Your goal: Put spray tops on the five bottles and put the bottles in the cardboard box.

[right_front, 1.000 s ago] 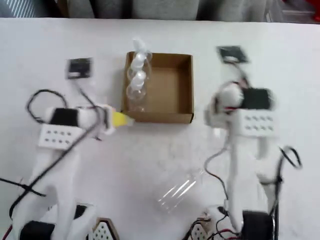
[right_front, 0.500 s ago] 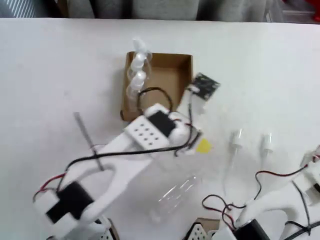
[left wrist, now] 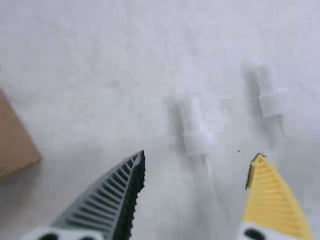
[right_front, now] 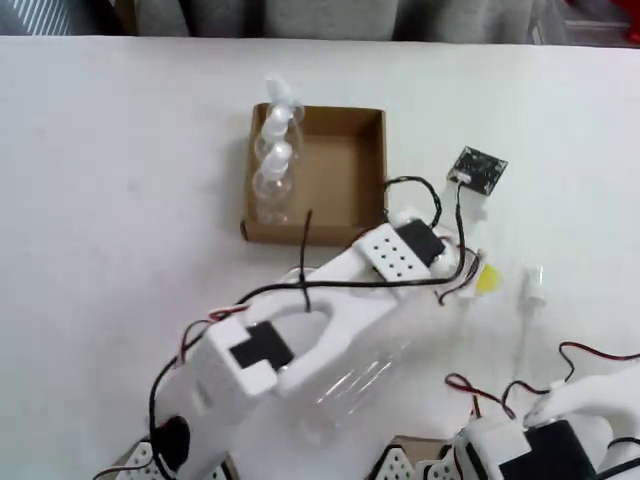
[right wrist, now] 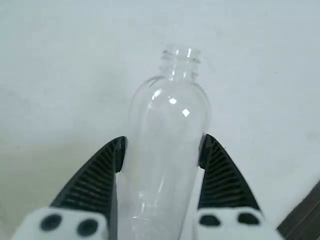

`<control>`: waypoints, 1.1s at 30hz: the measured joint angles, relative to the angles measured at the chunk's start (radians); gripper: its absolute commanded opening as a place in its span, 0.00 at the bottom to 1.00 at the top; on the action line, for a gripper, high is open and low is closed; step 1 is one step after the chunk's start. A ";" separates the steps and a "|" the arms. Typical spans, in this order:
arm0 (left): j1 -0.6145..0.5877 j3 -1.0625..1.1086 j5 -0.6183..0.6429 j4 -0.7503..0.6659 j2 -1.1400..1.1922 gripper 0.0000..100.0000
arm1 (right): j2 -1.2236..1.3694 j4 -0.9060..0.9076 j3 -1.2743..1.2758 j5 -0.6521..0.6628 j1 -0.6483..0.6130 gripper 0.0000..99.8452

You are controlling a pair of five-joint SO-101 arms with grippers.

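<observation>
On the table [right_front: 120,150], just right of the cardboard box [right_front: 383,170]: two loose spray tops lying flat, apart from each other. Left gripper [left wrist: 200,156] above them, spread wide, empty, roughly over the nearer spray top [left wrist: 195,131]. Farther spray top [left wrist: 270,95] off toward the yellow finger's side.

In front of the box, partly under the left arm in the high view: clear bottle [right_front: 350,385] on its side. In the right wrist view, an uncapped bottle [right wrist: 170,125] framed by the right gripper [right wrist: 162,142], neck pointing away. Clamped or merely bracketed, cannot tell; same bottle or another, cannot tell either.

Inside the box, along one side wall: row of capped bottles [right_front: 272,155].

Handling, as a judgement:
- **Spray top:** probably very light, hard plastic, small and round, so prone to roll or skid on the smooth table. Thin tube [left wrist: 206,165] likely bendy, a poor place to pinch. Best taken across the fat collar, tube left hanging free for feeding into a neck.
- **Bottle:** likely empty, thin-walled and slick, probably dents under a hard squeeze. Better held mid-body with moderate force, neck kept clear.
- **Risk:** top squirting out sideways if pinched off-centre.
</observation>
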 measured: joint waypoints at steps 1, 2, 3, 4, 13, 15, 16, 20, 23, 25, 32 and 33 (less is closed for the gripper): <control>0.000 -0.021 0.005 -0.015 0.029 0.32 | 0.014 -0.012 0.000 0.000 0.005 0.02; 0.002 -0.043 0.005 -0.026 0.055 0.32 | 0.029 -0.026 0.000 0.000 0.006 0.02; 0.002 -0.063 0.005 -0.029 0.078 0.32 | 0.043 -0.041 0.000 0.000 0.006 0.02; 0.003 -0.092 0.005 -0.031 0.104 0.32 | 0.057 -0.054 0.000 0.000 0.006 0.02; 0.003 -0.342 0.012 0.003 0.341 0.32 | 0.107 -0.094 0.000 0.000 0.005 0.02; 0.003 -0.416 0.012 0.043 0.393 0.32 | 0.109 -0.094 0.000 0.000 0.005 0.03; 0.003 -0.456 0.012 0.068 0.413 0.32 | 0.109 -0.094 0.000 0.000 0.005 0.05; 0.003 -0.640 0.012 0.204 0.466 0.32 | 0.109 -0.094 0.000 0.000 -0.002 0.20; 0.003 -0.789 0.012 0.310 0.474 0.32 | 0.109 -0.094 0.017 0.000 -0.023 0.23; 0.011 -0.855 0.009 0.358 0.474 0.32 | 0.109 -0.094 0.018 0.000 -0.038 0.22; 0.058 -0.896 -0.028 0.462 0.474 0.32 | 0.109 -0.094 0.012 0.000 -0.094 0.23; 0.057 -0.901 -0.028 0.482 0.474 0.32 | 0.109 -0.089 0.011 0.000 -0.101 0.23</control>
